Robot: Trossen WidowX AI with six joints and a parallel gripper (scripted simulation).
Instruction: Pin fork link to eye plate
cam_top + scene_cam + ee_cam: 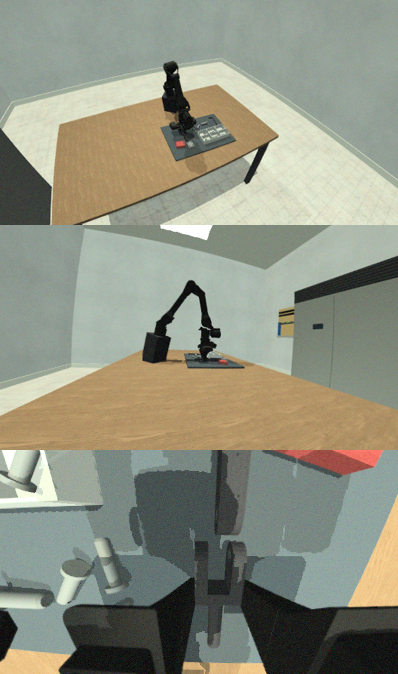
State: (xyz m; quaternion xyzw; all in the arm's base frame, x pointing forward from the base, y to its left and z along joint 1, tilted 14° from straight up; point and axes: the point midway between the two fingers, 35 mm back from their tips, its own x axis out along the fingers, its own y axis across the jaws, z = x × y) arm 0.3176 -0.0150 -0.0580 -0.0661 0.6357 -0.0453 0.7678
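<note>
In the wrist view my gripper point(216, 582) is shut on the dark grey fork link point(218, 577), held at its base with the two cheeks pointing away from me. The eye plate point(230, 492) is a dark flat bar just beyond the cheeks, a little to the right of the slot between them and a small gap away. Several pale pins lie on the grey mat to the left, among them a short headed pin point(107, 565) and a wider-headed one point(71, 579). In the top view the gripper point(185, 130) is low over the mat point(197, 136).
A red block point(332, 460) sits on the mat beyond the eye plate, also seen in the top view point(180, 143). The white parts box point(214, 133) stands on the mat's right part; its corner shows in the wrist view point(50, 480). The arm's base point(155, 346) stands behind the mat.
</note>
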